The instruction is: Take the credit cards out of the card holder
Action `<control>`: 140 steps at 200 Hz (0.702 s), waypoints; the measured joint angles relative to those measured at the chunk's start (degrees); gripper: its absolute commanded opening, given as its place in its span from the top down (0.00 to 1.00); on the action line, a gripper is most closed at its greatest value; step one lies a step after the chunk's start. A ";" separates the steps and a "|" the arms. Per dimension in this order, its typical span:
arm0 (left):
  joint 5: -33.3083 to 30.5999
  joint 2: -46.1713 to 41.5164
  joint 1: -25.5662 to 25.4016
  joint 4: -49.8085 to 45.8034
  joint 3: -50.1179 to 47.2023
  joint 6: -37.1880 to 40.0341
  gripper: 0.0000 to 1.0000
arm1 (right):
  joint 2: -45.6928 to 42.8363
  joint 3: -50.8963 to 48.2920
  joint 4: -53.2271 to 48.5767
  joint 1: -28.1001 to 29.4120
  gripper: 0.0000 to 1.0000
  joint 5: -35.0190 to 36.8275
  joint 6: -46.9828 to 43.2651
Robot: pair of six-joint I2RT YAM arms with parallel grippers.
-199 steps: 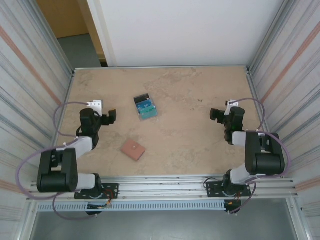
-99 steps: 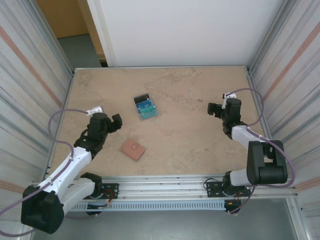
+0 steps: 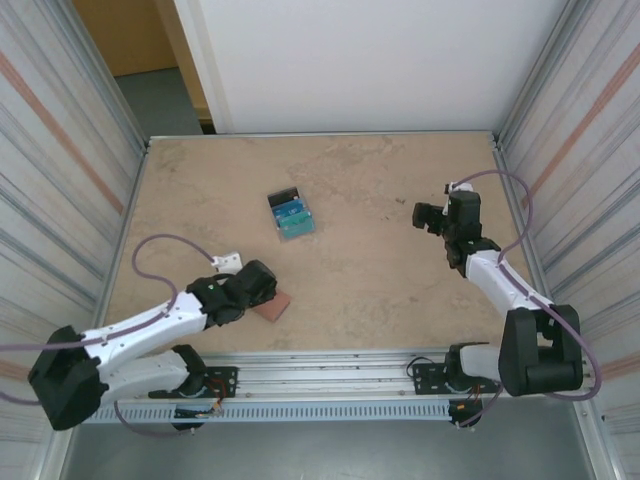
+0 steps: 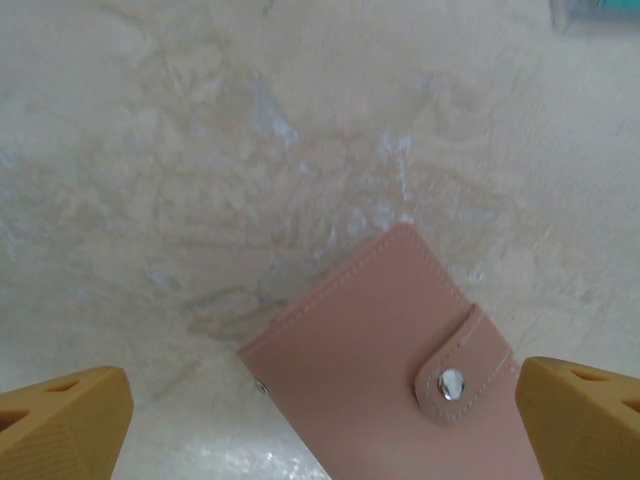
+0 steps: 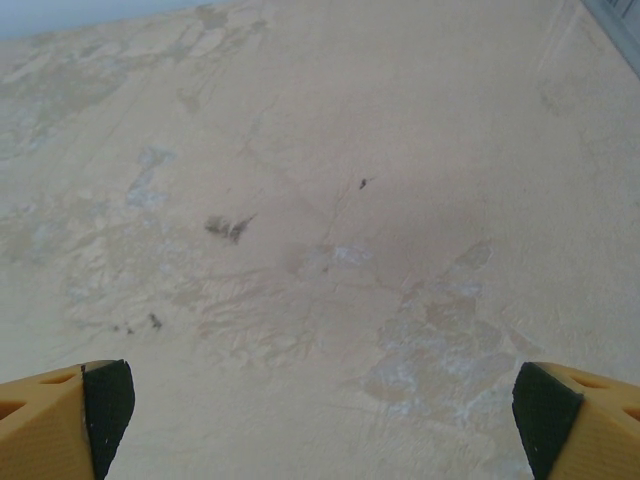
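Top external, left arm: we see the left gripper (image 3: 257, 284) low over the card holder (image 3: 277, 305), which lies toward 7 o'clock on the table (image 3: 380, 280), near its front edge.
Top external, right arm: the right gripper (image 3: 426, 215) hangs toward 3 o'clock, well apart from the holder.
Top external, other items: a fanned pile (image 3: 291, 214) of blue, teal and black cards sits at 12 o'clock from the holder, apart from it.
Left wrist, holder: pink, folded shut, its tab (image 4: 462, 362) fastened by a metal snap (image 4: 452, 383).
Left wrist, fingers: both orange fingers (image 4: 60, 420) are spread wide with the holder between them. It lies just beside the 4 o'clock finger, and we cannot tell whether they touch.
Right wrist, fingers: the fingers (image 5: 60, 420) are spread over bare table, with nothing between them.
Progress: we judge the task barely begun. The holder is neither gripped nor opened; unsnapping, unfolding and drawing out the credit cards all remain.
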 measured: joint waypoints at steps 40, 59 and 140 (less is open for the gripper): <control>3.39 5.40 -1.09 0.94 0.55 -3.89 0.01 | -2.75 0.00 -2.75 2.21 0.01 1.16 0.66; 4.70 5.97 -1.09 2.71 0.55 -4.24 0.01 | -4.50 -0.20 -2.91 2.51 0.01 1.18 1.07; 8.81 12.96 -0.79 8.87 0.57 -2.49 0.01 | -6.86 -2.51 -3.34 3.41 0.01 1.16 1.49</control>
